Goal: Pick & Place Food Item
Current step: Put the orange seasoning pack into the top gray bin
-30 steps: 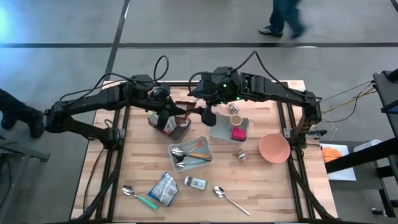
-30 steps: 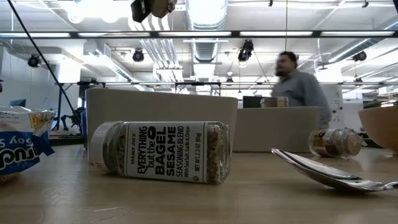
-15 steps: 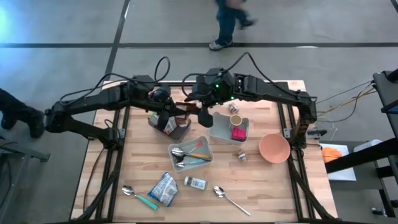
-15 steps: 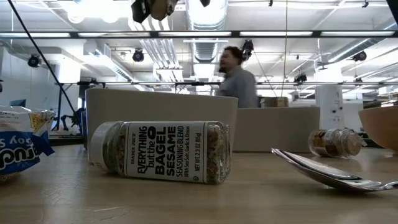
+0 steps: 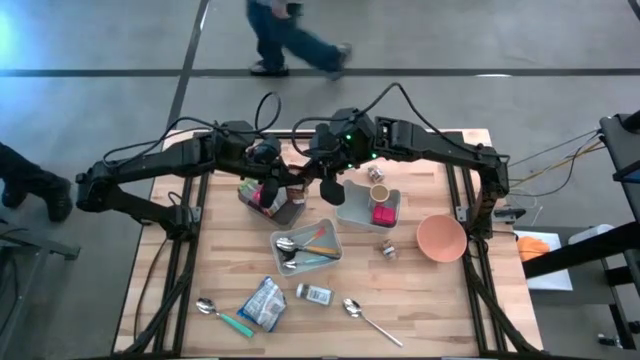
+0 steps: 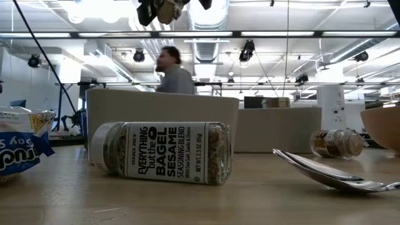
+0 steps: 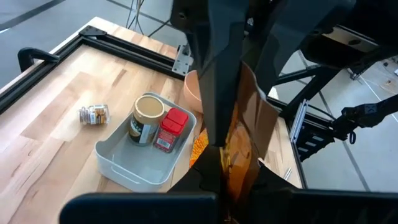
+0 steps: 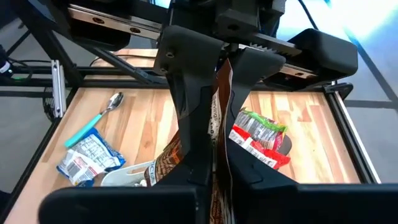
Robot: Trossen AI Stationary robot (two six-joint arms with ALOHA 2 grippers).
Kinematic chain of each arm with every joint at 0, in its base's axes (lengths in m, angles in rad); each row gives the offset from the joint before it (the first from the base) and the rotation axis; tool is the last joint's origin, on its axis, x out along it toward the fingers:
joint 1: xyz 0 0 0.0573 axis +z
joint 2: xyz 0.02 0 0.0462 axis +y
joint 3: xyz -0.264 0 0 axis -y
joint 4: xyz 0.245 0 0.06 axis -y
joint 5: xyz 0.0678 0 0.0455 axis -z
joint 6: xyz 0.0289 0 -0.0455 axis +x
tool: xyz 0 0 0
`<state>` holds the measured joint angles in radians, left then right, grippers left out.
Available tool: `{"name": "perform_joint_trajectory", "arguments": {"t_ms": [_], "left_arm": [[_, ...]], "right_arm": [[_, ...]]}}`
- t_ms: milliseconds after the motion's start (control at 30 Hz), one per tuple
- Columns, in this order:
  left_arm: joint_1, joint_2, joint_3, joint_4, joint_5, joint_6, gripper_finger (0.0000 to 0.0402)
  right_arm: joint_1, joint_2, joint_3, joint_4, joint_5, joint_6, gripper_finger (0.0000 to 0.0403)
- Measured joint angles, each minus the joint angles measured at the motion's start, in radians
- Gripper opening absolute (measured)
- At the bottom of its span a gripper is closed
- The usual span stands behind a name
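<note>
While both arms meet over the far middle of the counter (image 5: pixel 420 310), the task looks to be in its early-to-middle part: a food item has been taken up but nothing shows it placed yet. The item is a brown snack packet (image 8: pixel 219 124), a flat foil-like bag held edge-on in the air. In the high view it sits between the two arm heads, above a dark bin (image 5: pixel 283 205) that holds other red and white packets (image 8: pixel 258 138).

The right gripper (image 8: pixel 214 134) has its fingers (image 8: pixel 186 124) drawn together on the brown snack packet, pinching its thin edge from both sides. The left gripper (image 7: pixel 239 162) also has its fingers (image 7: pixel 214 93) closed on the same packet, seen there as an amber, glossy sheet between them. So the bag is clamped by both arms at once, which reads as a hand-over or a shared lift rather than a finished pick.

What is left, as I judge it, is for one arm to let go and the other to carry the packet to its target. Which container that is I cannot tell: a grey tray (image 5: pixel 368 208) with a jar and a red tub sits just beside the right arm, another tray (image 5: pixel 310 247) holds cutlery, and a pink bowl (image 5: pixel 441 238) lies further right.
</note>
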<state>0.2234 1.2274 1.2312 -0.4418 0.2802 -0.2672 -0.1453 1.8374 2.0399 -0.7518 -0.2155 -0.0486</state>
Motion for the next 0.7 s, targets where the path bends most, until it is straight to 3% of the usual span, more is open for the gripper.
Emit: {"name": "perform_joint_trajectory", "arguments": {"t_ms": [133,233,700], "left_arm": [[0.001,0.000,0.000,0.005,-0.001,-0.035,0.0004],[0.001,0.000,0.000,0.012,0.000,-0.081,0.0029],[0.011,-0.015,0.001,0.014,0.001,-0.156,0.0245]], "right_arm": [[-0.005,0.000,0.000,-0.001,0.002,0.028,0.0009],[-0.005,-0.001,0.000,-0.003,0.004,0.028,0.0008],[-0.005,-0.005,-0.001,-0.085,0.078,0.021,0.0008]]}}
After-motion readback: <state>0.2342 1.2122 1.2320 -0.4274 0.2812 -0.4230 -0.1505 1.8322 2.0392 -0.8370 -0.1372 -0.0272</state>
